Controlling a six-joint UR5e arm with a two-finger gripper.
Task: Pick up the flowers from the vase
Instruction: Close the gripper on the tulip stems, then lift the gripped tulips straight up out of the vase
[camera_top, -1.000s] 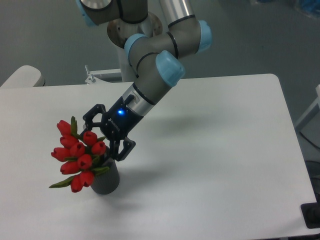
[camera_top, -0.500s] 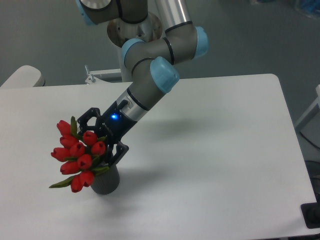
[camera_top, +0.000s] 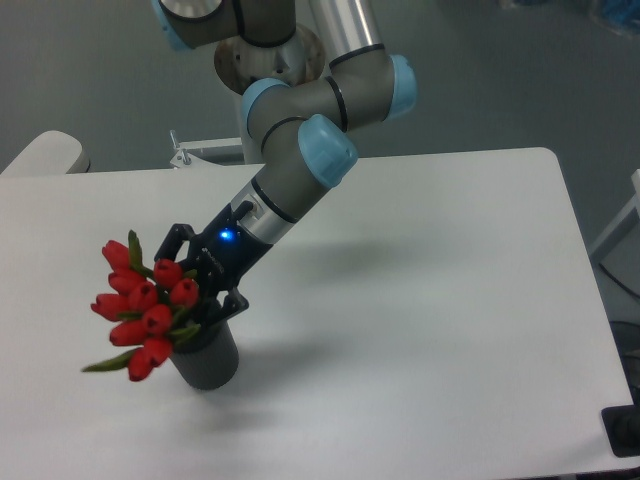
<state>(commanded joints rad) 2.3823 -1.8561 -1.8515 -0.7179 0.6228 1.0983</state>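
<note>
Right now —
Arm: UR5e arm (camera_top: 300, 170), grey w/ light-blue joint caps, reaches down-left from its base at the table's far edge toward the flowers.
Gripper: black two-finger gripper (camera_top: 192, 285), blue light lit on the wrist just above it. Fingers sit on either side of the bunch right above the vase rim, one finger at the upper left behind the buds, one at the lower right by the rim. Looks closed in on the stems, but buds and leaves hide the contact, so can't tell for sure whether it clamps them.
Flowers: flowers (camera_top: 140, 305), red closed tulip buds w/ green pointed leaves, leaning out to the left over the vase; one leaf sticks out low-left. Stems' lower ends not visible, hidden by gripper and rim.
Vase: vase (camera_top: 208, 358), small dark grey cylinder, upright on the table, front-left area, just below the gripper.
Table: white table (camera_top: 430, 300), rounded corners; vase throws a soft shadow to the right.
</note>
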